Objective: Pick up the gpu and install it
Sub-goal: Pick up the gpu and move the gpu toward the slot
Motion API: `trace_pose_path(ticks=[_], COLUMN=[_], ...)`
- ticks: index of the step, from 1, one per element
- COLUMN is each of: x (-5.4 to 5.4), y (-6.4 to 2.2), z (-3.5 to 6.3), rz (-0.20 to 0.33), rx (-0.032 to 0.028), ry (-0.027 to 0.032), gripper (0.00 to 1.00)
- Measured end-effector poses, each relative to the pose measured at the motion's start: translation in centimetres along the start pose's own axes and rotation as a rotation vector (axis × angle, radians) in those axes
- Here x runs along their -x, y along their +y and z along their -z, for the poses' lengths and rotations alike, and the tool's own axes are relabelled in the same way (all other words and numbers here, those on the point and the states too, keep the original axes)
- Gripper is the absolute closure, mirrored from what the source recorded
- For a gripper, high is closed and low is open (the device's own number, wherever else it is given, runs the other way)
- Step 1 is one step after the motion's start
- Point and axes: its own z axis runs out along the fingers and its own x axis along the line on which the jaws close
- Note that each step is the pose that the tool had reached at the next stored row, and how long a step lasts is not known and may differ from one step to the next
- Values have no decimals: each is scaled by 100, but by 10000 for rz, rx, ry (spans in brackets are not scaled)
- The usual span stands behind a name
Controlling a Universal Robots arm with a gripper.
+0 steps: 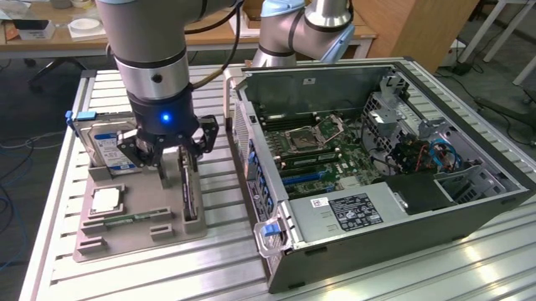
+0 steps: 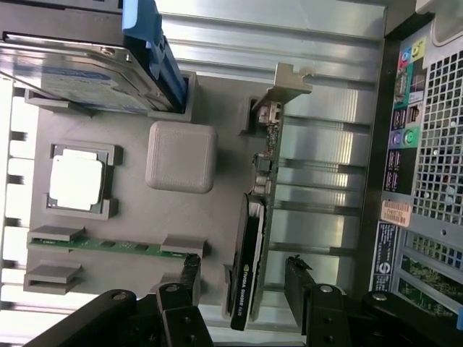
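Observation:
The gpu (image 1: pixel 189 197) stands edge-on as a thin dark strip in a slot of the grey holder tray (image 1: pixel 125 241), on the exterior view's left of the open computer case (image 1: pixel 393 207). In the wrist view the gpu (image 2: pixel 253 238) runs as a black card with a green board edge and a metal bracket at its far end. My gripper (image 1: pixel 177 164) hangs just above the card's near end. It is open, and in the wrist view the gripper (image 2: pixel 242 269) has one finger on each side of the card, apart from it.
The tray also holds a hard drive (image 1: pixel 109 141) with a blue-white label, a square processor chip (image 1: pixel 109 199) and a green memory stick (image 1: pixel 125 219). The case lies open with its motherboard (image 1: pixel 318 147) exposed. Its perforated rear panel (image 2: pixel 427 144) is close beside the card.

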Motion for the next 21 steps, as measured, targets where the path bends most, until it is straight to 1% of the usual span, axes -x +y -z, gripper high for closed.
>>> trace_pose_path(ticks=[11,21], x=[0,0], y=[-14,-16], z=[-42,-115], rz=[-261,-377], rx=[-5,-9], ry=[-8,-9], gripper=[41,41])
